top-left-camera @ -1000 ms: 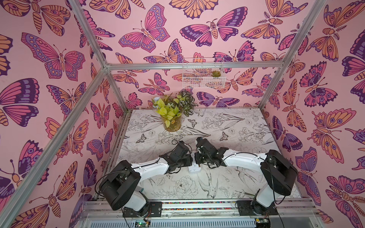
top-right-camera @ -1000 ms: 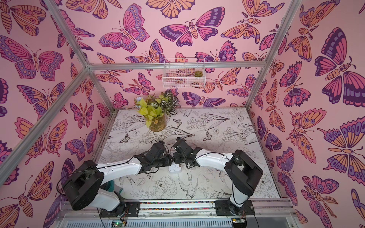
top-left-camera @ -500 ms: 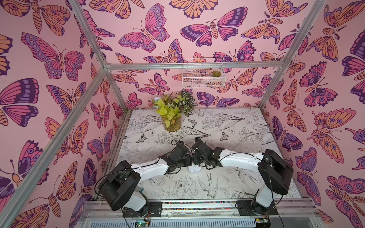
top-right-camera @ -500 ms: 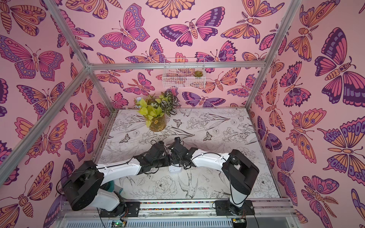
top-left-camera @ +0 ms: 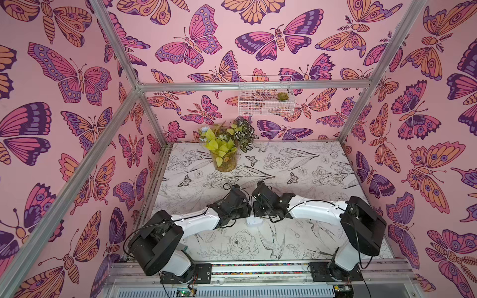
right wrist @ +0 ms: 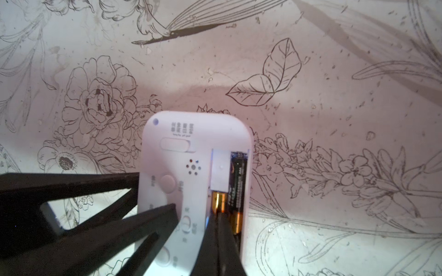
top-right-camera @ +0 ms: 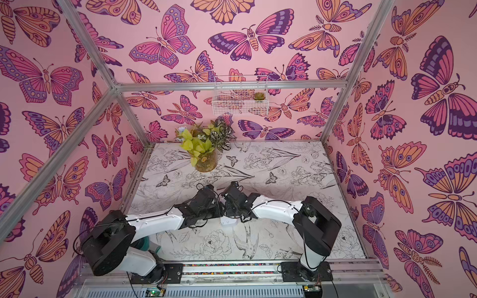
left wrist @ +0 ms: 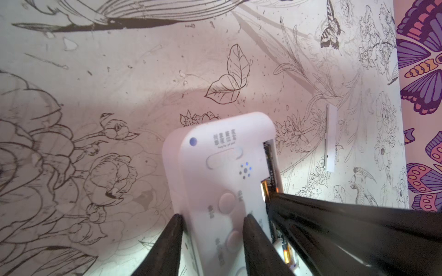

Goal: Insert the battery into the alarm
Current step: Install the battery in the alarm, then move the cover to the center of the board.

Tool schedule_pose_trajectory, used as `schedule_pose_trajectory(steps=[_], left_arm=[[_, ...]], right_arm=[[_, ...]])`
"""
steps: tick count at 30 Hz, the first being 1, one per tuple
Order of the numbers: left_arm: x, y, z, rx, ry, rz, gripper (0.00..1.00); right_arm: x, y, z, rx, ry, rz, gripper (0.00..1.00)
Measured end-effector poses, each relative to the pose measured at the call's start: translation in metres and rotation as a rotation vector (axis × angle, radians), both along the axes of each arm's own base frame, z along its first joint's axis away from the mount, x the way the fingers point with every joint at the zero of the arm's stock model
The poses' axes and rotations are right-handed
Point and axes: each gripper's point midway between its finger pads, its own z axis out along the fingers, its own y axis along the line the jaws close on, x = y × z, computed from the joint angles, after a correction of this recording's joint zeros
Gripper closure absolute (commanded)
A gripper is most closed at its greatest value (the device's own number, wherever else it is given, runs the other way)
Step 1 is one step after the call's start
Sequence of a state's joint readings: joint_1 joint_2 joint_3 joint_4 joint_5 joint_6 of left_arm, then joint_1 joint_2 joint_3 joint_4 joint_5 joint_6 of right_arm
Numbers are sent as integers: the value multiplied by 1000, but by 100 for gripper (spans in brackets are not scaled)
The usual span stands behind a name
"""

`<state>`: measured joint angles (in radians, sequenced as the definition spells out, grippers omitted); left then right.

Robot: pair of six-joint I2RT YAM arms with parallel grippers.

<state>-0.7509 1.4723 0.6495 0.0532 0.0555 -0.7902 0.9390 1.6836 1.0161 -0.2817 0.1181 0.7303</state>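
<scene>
Alarm [right wrist: 191, 148] back-up near the front middle of the table [top-left-camera: 322, 185]; my left gripper [left wrist: 213, 216], half open, clamps its edge to steady it. Right gripper [right wrist: 217, 216], fully closed and empty, noses the loose battery [right wrist: 218, 199] inward, I judge. Count: one alarm, two batteries; seated battery [right wrist: 238, 181] lies alongside.
</scene>
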Motion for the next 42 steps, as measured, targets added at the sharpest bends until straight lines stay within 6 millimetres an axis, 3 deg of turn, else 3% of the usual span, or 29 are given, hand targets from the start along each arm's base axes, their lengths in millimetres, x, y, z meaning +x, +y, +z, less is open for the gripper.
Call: schedule_pose_trajectory(steps=[6,12,15,17,19,22,24,34,42], left_arm=[[-1,1,0,-1,-6,1,53],[-4,6,1,20,-7,-12,48],[-5,8,1,30,-7,-13,46],[-5,9,0,33,-5,-12,46],[-5,9,1,33,-1,-14,46],[-7,4,1,20,11,-30,46],[-7,0,0,6,19,-42,46],[-4,-19,0,-75,19,-86,47],[-8,2,14,-72,-50,-37,48]], right_arm=[[-9,-10,13,-28,-6,17,89],[8,-44,94,35,-202,-70,68],[20,-81,107,38,-254,-165,60],[24,-110,95,-4,-244,-229,53],[26,-141,70,-67,-200,-298,51],[22,-174,36,-135,-122,-365,50],[19,-185,20,-167,-80,-387,50],[20,-185,-21,-223,20,-378,55],[26,-182,-25,-198,24,-378,59]])
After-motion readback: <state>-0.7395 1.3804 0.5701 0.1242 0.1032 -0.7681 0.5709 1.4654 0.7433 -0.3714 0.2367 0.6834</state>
